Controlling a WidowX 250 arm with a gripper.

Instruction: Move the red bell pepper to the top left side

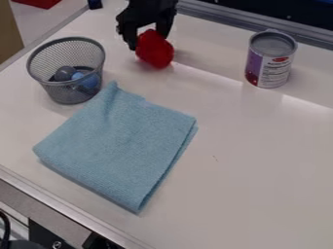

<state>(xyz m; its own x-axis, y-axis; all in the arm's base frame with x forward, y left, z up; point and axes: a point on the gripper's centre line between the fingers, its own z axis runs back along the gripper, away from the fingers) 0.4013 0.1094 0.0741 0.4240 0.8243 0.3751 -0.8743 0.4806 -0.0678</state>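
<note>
Your red bell pepper [157, 52] is right of the wire-mesh basket [67, 93], its long axis slanting from upper left to lower right. Your end effector [148, 42] grips its upper end, fingers parted around it. You have a soft, folded blue cloth [120, 146] below the basket and a smooth cylindrical can [268, 68] well right of it.

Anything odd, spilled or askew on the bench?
Minor only: small dark marks on the white tabletop, right of the blue cloth, maybe dirt or scratches. The cloth's folded layers don't line up along its right edge. No visible spill.
</note>
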